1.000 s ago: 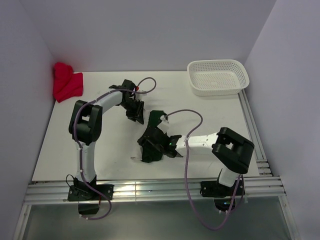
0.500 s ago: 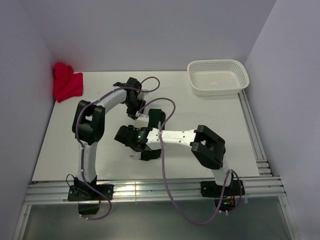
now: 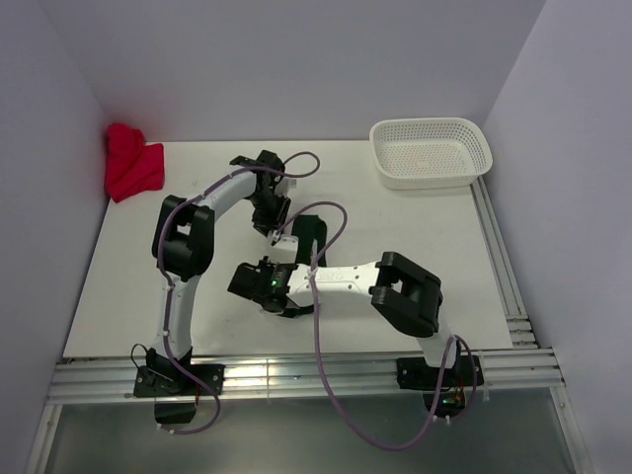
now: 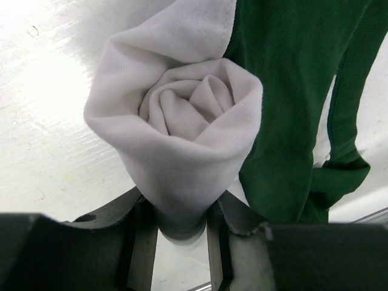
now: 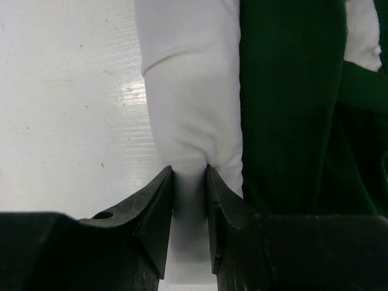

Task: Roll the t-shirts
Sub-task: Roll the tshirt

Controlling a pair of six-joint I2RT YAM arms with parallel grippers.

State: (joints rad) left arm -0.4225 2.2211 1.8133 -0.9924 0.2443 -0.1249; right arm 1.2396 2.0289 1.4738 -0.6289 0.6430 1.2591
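the off-white t-shirt (image 4: 182,115) is wound into a tight roll near the middle of the table (image 3: 118,286), with its spiral end facing the left wrist camera. the green t-shirt (image 4: 291,91) lies spread just beside it, at 3 o'clock of the roll in both wrist views and touching it along one edge. the left gripper (image 4: 182,230) is clamped on the roll's end, with cloth bunched between its fingers. the right gripper (image 5: 189,176) pinches the same roll, seemingly at the opposite end, its fingers pressed in on either side. a basket (image 3: 434,180) sits at 1 o'clock on the table and a red cloth (image 3: 133,166) at 10 o'clock, both well apart from the shirts.

the cloth looks light, soft and limp, so the roll would probably slacken if released loosely. the safest hold seems to be across the roll's whole thickness near each end, not on the outer layer alone, which could peel off. the green shirt looks thin and likely to slide on the smooth table, so taking it by a hem edge seems best.
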